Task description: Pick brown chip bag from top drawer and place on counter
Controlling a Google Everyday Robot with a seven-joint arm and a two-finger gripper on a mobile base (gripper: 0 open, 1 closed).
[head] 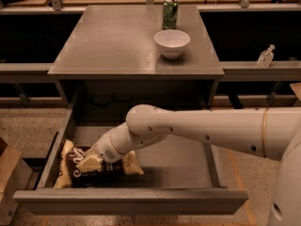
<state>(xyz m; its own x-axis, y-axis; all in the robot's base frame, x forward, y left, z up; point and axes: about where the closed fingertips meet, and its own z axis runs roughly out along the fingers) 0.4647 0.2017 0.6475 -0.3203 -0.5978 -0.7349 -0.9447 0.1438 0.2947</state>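
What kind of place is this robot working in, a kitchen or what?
Probably an office break room or a mock kitchen: a grey counter with a white bowl and green can, and an open top drawer holding a brown chip bag, where the gripper is down at the bag.

The white arm (207,128) reaches in from the right, elbow bent, its pincer (90,163) pointing down-left, low.
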